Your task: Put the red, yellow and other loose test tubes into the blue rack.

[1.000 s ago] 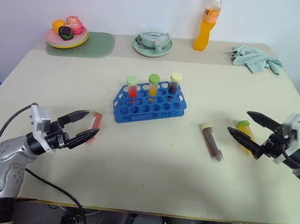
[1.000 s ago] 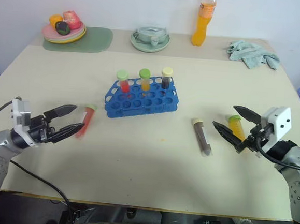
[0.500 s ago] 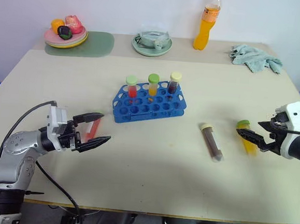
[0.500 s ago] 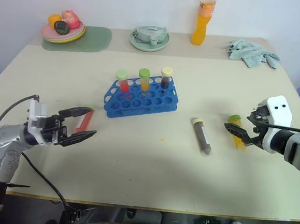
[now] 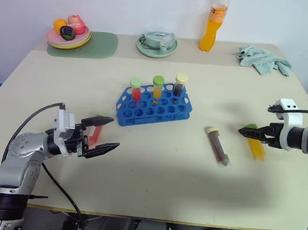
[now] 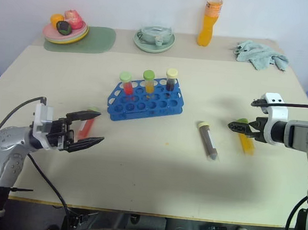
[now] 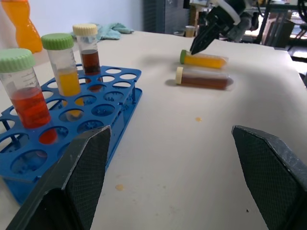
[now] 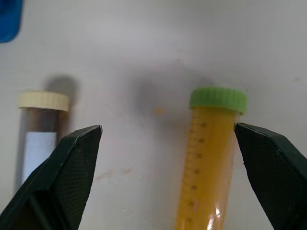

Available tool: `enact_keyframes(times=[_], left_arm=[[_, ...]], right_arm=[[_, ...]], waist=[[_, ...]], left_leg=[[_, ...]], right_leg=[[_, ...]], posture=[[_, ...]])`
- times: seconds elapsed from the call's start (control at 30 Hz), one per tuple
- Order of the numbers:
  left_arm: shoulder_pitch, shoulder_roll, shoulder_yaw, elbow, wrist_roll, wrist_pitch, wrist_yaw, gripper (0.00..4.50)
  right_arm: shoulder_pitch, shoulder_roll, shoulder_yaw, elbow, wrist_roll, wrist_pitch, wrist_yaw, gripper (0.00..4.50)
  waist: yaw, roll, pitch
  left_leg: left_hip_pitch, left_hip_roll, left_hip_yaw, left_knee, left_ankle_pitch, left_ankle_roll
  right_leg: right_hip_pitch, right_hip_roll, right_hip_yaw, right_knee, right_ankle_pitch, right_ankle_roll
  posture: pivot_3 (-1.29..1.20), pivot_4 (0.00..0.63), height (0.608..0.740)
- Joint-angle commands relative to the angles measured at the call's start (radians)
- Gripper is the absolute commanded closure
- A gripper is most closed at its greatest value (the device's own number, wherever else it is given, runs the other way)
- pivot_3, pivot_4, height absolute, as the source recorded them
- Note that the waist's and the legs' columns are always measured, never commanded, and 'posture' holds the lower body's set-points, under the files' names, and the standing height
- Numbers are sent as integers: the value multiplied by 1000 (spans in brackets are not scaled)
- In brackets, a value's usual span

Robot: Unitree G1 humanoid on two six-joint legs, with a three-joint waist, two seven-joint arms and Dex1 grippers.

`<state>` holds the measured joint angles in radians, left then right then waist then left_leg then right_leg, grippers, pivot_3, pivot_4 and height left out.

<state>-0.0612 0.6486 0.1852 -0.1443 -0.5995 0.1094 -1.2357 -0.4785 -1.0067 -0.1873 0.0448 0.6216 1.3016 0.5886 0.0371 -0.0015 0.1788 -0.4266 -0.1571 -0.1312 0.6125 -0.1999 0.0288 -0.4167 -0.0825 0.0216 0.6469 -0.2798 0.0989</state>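
Blue rack (image 6: 144,101) sits mid-table w/ 3 capped tubes upright in its back row: red, orange, dark. Red tube (image 6: 87,124) lies flat near the L side, between the spread fingers of left gripper (image 6: 90,126) (touching or not, can't tell). On the R, brown tube (image 6: 207,140) lies flat, yellow tube (image 6: 244,138) just beside it. Right gripper (image 6: 234,125) hovers at the yellow tube's green cap, fingers apart. Back edge: plate of fruit (image 6: 65,29), bowl (image 6: 154,38), orange bottle (image 6: 207,20), cloth (image 6: 259,53).

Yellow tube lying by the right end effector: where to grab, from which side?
Probably across the clear body just below the green cap, coming from above. The yellow tube lies flat on the table, clear of the brown tube, so fingers fit either side.
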Motion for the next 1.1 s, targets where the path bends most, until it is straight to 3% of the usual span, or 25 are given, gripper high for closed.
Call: enact_keyframes(times=[0.03,0.47,0.57,0.73,0.77,0.97,1.1], left_arm=[[6,9,7,-46,-18,7,1,376],[15,5,2,-64,-17,15,1,376],[21,5,1,-71,-21,17,-5,292],[29,19,3,-86,-45,39,-25,292],[31,21,4,-90,-51,45,-30,292],[33,26,0,-100,-60,60,-47,292],[27,27,-1,-92,-56,57,-52,292]], right_arm=[[-32,-42,31,24,-41,-18,31,0],[-156,-24,198,218,-165,-67,129,0],[-189,-3,227,255,-190,-73,142,876],[-199,8,260,257,-216,-83,170,3422],[-196,9,267,249,-221,-87,177,3738],[-162,2,275,191,-246,-126,200,3760],[-118,28,182,83,-204,-166,199,3760]], waist=[[1,0,0],[-6,0,0],[-9,0,0],[-10,1,0],[-11,0,0],[-21,1,0],[-25,1,0]], left_leg=[[0,0,0,0,0,0],[0,0,0,0,0,0],[0,0,0,0,0,0],[0,0,0,0,0,0],[0,0,0,0,0,0],[0,0,0,1,0,0],[0,0,0,0,0,0]], right_leg=[[0,0,0,0,0,0],[-1,0,0,1,1,2],[0,0,0,1,1,2],[-1,0,0,1,2,3],[-1,0,0,1,2,3],[-1,0,0,1,2,3],[0,0,0,1,2,3]], posture=[[0,150,740],[0,150,740],[0,150,740],[0,150,740],[0,150,740],[0,150,740],[0,150,740]])
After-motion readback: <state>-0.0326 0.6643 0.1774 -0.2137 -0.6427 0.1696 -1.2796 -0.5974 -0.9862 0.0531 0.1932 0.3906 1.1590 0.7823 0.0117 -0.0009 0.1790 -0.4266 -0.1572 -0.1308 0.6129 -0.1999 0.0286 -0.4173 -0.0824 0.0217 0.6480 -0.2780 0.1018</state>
